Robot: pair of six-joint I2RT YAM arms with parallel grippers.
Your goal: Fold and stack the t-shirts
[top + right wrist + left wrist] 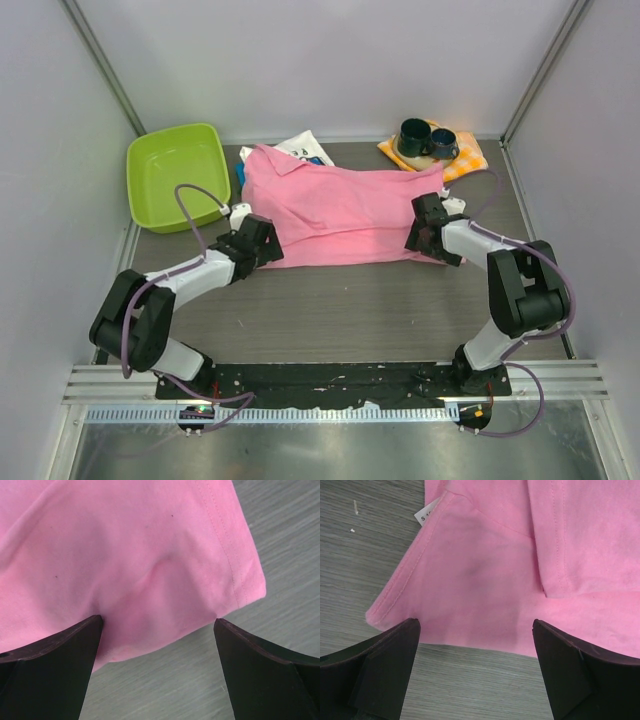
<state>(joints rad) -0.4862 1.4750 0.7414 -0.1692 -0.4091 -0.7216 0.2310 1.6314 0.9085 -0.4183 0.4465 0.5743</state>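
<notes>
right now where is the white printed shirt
The white printed t-shirt lies at the far edge of the table, left of centre in the top view, partly covered by the pink t-shirt, between the green tub and the dark mugs.

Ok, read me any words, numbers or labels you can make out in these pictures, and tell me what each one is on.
"S 1": on the white tag at the edge of the pink shirt; the rest of the tag is hidden under the cloth.
Dark print on the white shirt behind the pink one: too small to read.
No other text shows.
</notes>
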